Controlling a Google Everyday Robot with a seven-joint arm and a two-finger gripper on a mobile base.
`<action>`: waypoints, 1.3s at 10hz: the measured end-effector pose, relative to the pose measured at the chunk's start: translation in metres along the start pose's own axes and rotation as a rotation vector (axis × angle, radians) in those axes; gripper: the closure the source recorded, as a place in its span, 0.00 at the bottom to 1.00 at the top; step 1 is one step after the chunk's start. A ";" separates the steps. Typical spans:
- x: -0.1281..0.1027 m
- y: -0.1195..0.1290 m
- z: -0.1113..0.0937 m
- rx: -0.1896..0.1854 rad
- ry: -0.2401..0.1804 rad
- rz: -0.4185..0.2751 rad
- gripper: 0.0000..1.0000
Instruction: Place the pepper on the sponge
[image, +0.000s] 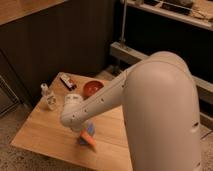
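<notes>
one red bowl (92, 88), closed claw (85, 129) above pepper (91, 140), sponge (82, 139)

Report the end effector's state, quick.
End effector: shut, low over the table at the pepper and sponge; whether it grips the pepper cannot be told.

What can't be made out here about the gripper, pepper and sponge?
Camera view:
- gripper: hidden behind the arm's wrist, low over the table just above the pepper; whether it holds anything is unseen.
- pepper: only an orange end shows below the wrist; its stem is hidden.
- sponge: only blue slivers show, covered by wrist and pepper; contact between them is unclear.
</notes>
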 end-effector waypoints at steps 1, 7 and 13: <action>-0.001 -0.001 0.003 -0.002 0.003 0.004 0.99; 0.001 -0.018 0.008 0.014 0.039 0.033 0.45; -0.004 -0.018 0.016 0.011 0.056 0.035 0.20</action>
